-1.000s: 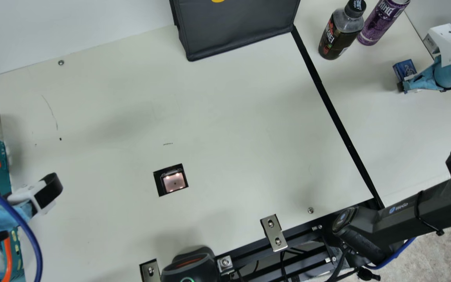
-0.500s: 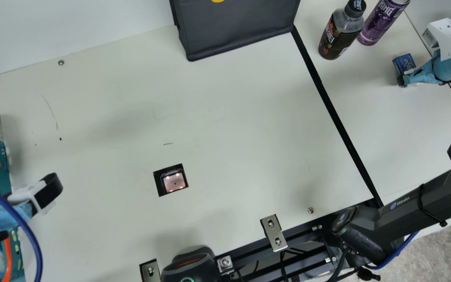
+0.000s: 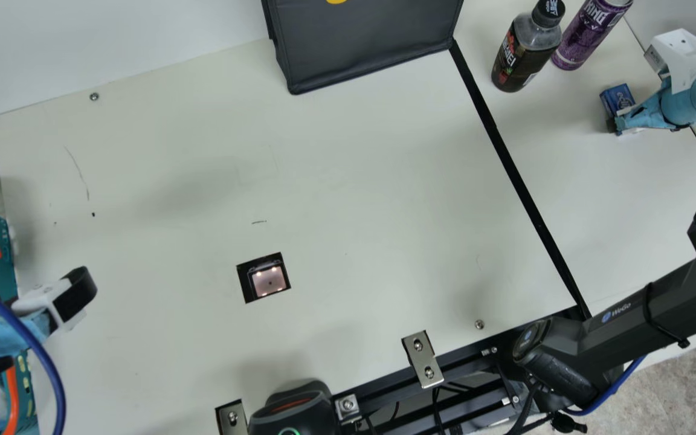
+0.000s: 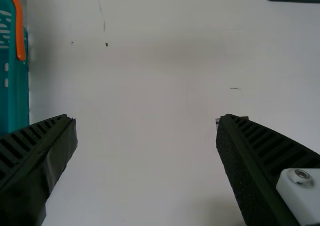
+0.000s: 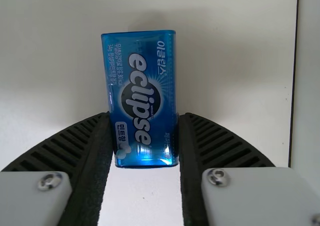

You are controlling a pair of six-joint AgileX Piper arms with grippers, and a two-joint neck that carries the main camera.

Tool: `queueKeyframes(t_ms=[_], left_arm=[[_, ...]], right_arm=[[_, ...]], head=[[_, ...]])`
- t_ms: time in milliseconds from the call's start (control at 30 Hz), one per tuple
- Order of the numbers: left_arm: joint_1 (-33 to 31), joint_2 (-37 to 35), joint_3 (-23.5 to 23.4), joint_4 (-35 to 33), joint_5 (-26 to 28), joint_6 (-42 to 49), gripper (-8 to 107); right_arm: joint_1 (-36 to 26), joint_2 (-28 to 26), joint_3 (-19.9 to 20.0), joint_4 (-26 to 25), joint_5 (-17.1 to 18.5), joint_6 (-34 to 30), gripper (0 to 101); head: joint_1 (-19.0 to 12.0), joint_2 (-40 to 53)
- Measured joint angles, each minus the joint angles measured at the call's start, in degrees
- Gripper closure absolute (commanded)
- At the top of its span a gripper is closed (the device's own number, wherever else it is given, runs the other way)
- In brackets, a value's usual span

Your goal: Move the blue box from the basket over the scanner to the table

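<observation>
- My landmark is the scanner (image 3: 269, 280), the lit square window set in the table (image 3: 348, 175).
- Well to the right of the scanner and farther off, across the black strip (image 3: 524, 181), my right gripper (image 3: 614, 125) has the blue box (image 3: 617, 98) pinched between its two ribbed fingers (image 5: 207, 138). Whether the box touches the tabletop, I cannot tell.
- To the left of the scanner I have my left gripper (image 3: 0, 334), its fingers parted with nothing between them, near the teal basket (image 3: 2, 275).
- Beyond the scanner, at the far edge, stands a black bag (image 3: 366, 54).
- Also beyond it, off to the right, are a dark bottle (image 3: 514, 63) and a purple can (image 3: 589, 33).
</observation>
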Motion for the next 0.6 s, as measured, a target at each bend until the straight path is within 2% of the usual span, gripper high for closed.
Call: queueKeyframes(t_ms=[367,600], left_arm=[[0.00,0.00,0.00,0.00,0.00,0.00,9],[0.00,0.00,0.00,0.00,0.00,0.00,9]], right_arm=[[0.65,-1.22,1.15,-0.56,-1.37,0.96,8],[1.47,-4.46,2.03,-1.48,-1.92,2.61,6]], head=[[0.09,0.00],[0.00,0.00]])
